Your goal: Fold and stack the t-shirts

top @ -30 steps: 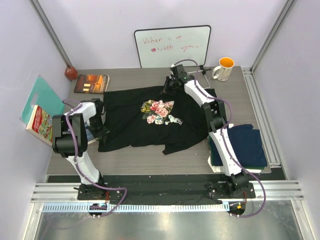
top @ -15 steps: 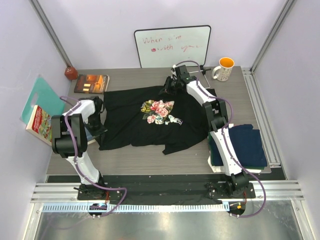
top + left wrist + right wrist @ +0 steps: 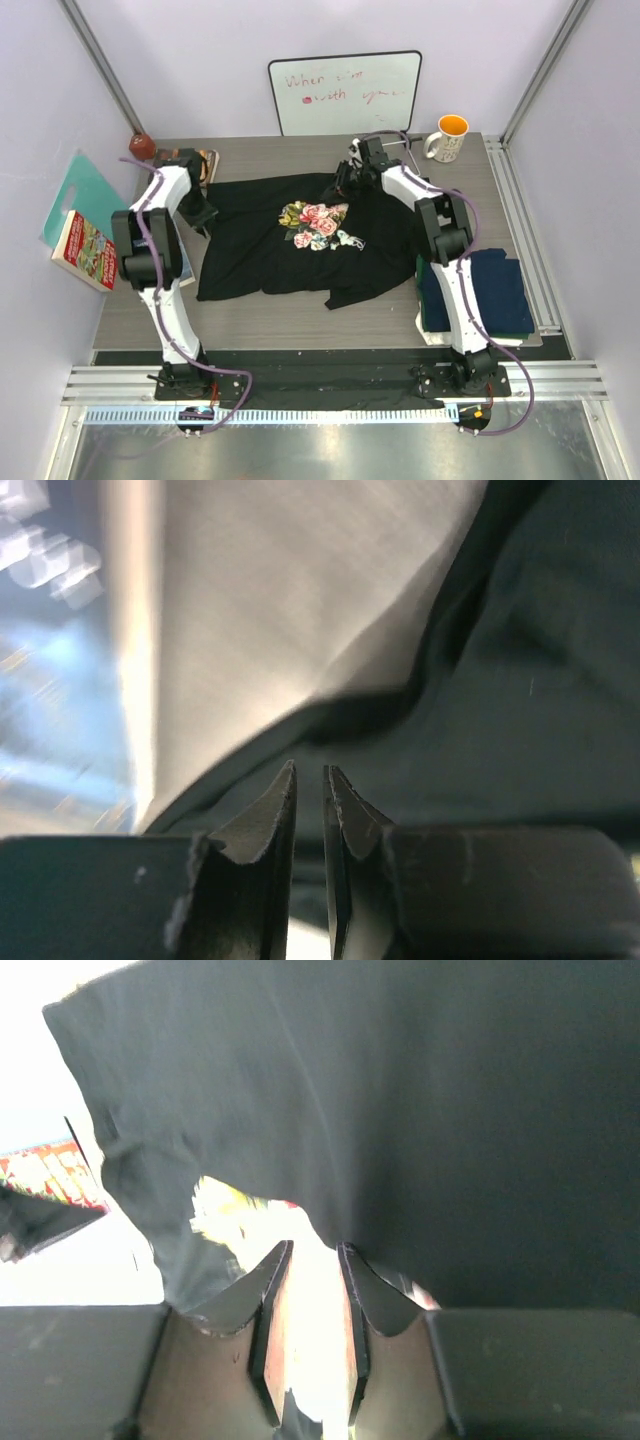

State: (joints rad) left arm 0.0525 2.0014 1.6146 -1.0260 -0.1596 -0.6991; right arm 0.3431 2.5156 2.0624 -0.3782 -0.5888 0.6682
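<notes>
Black floral t-shirt (image 3: 258, 252) laid out | left gripper (image 3: 309, 771) slightly parted | right gripper (image 3: 313, 1250) spread, empty | whiteboard (image 3: 345, 95) script (illegible)

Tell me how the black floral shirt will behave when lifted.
Probably floppy: the black shirt lies flat with wrinkles and a folded-over corner, so it would likely drape. It looks thin, so probably light; pushing would likely bunch it.

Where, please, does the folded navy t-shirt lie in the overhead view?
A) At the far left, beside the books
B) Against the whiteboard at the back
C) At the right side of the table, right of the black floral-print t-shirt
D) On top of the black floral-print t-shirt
C: the folded navy t-shirt lies at the right side of the grey wooden table, to the right of the spread black floral-print t-shirt.
</notes>
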